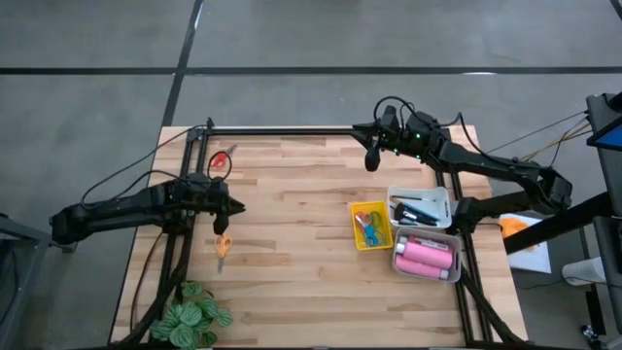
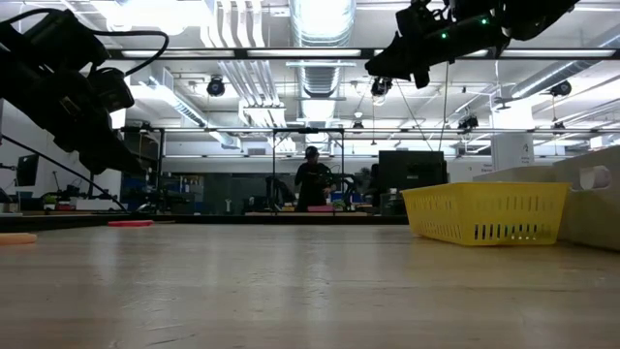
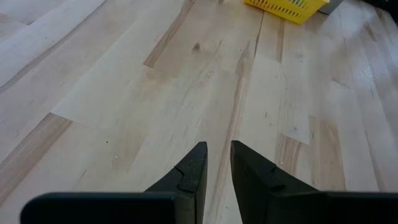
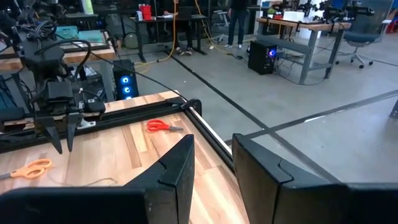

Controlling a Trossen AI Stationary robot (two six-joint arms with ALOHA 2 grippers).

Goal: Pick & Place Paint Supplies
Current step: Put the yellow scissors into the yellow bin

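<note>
Two scissors (image 1: pixel 223 244) (image 1: pixel 220 160) lie on the desk's (image 1: pixel 292 243) left – three trays (image 1: pixel 370 225) (image 1: pixel 420 205) (image 1: pixel 427 257) cluster right – plant (image 1: pixel 191 316) at the near left corner

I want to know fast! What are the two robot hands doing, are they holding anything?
Left gripper: open a little, holding nothing, above the bare table.
Right gripper: open a little, holding nothing, raised near the table's far edge.

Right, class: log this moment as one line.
left gripper: empty, above table | right gripper: empty, raised | orange scissors, red scissors: on table
</note>
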